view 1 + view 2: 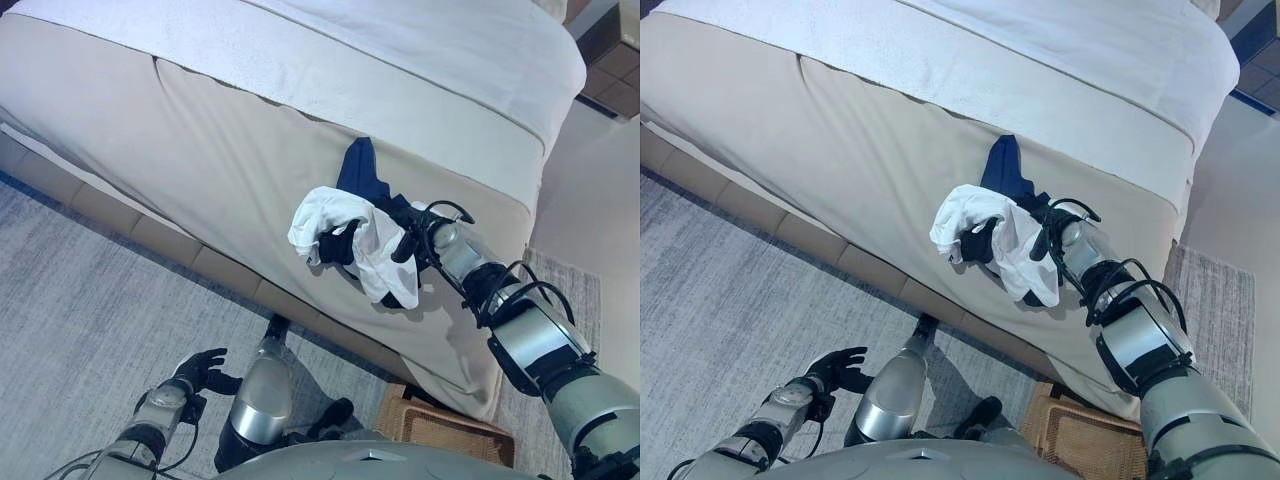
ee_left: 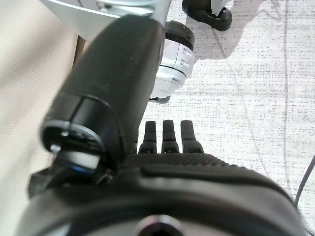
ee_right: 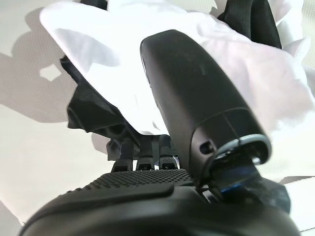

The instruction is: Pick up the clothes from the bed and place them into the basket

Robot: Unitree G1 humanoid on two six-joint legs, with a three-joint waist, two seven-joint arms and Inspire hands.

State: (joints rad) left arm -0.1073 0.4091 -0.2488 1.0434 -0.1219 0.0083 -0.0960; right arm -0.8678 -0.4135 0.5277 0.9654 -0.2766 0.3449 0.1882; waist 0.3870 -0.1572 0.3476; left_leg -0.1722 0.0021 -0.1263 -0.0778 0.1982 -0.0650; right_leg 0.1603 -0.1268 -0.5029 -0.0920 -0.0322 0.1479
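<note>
My right hand (image 1: 399,246) is open at a white garment (image 1: 372,245) on the bed's beige side, with dark blue cloth (image 1: 360,172) bunched behind it. In the right wrist view the thumb (image 3: 192,93) is spread over the white garment (image 3: 113,64) while the fingers (image 3: 147,160) reach out straight at the dark cloth (image 3: 91,115). The woven basket (image 1: 440,425) stands on the floor below the bed, under my right arm. My left hand (image 1: 200,372) hangs low over the carpet with relaxed fingers (image 2: 167,137), holding nothing.
The bed (image 1: 200,130) has a beige cover and a white sheet (image 1: 420,50) on top. Grey carpet (image 1: 80,300) lies in front of it. A beige wall (image 1: 600,200) and a brown panelled cabinet are at the right.
</note>
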